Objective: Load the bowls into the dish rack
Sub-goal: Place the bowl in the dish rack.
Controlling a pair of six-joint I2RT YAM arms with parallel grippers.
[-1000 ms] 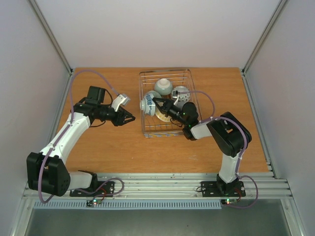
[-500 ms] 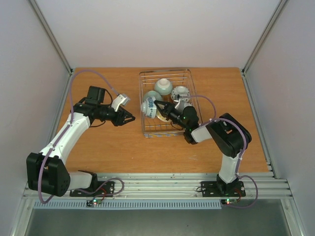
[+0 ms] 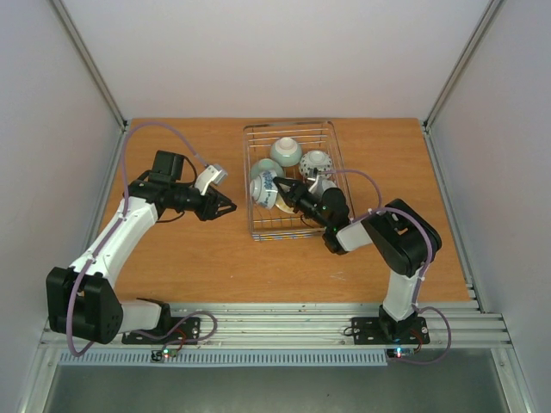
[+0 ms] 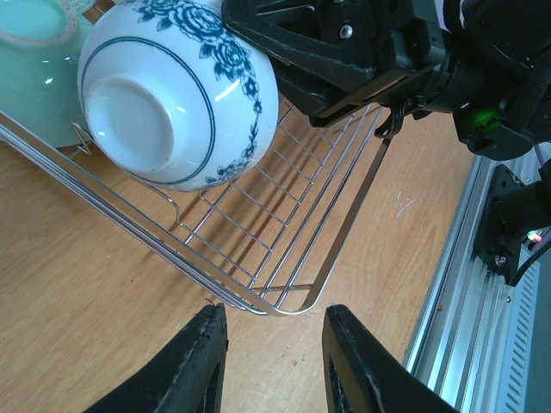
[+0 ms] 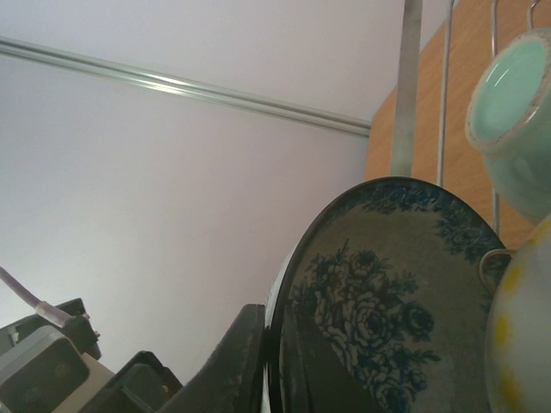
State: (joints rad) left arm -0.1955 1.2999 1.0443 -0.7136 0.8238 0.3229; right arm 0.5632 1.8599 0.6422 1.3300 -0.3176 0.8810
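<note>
Five bowls are in the rack (image 3: 288, 126) by my count. My right gripper (image 3: 277, 183) is pinching the rim of the blue-flowered bowl (image 4: 181, 86), which is tipped on its side just inside the rack's left wall, foot facing outward. I reckon grabbing that thin rim lets me stand it on edge between the wires instead of dropping it flat. The green bowls (image 3: 286, 152) and dotted bowl (image 3: 316, 161) sit toward the rack's far end, and the yellow bowl (image 5: 516, 344) is right beside the blue one. My left gripper (image 4: 274, 323) hovers outside the rack's near left corner, jaws spread and holding nothing, out of the way I guess.
</note>
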